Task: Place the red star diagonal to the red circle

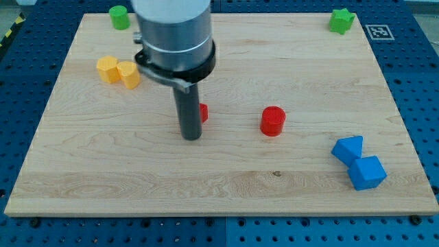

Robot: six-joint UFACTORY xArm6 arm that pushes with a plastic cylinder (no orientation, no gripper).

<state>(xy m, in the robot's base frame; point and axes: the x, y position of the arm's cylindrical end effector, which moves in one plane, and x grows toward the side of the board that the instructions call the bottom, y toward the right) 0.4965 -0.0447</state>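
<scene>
The red circle [272, 121] is a short red cylinder standing right of the board's middle. The red star [203, 112] is mostly hidden behind my rod; only a small red edge shows on the rod's right side. My tip [191, 136] rests on the board just in front of and slightly left of the red star, touching or nearly touching it. The red circle lies about a hundred pixels to the tip's right, at nearly the same height in the view.
Two yellow blocks [118, 71] sit together at the upper left. A green block [119, 16] is at the top left edge and a green star [341, 20] at the top right. Two blue blocks [359, 162] sit at the lower right. The wooden board [226, 185] lies on a blue pegboard.
</scene>
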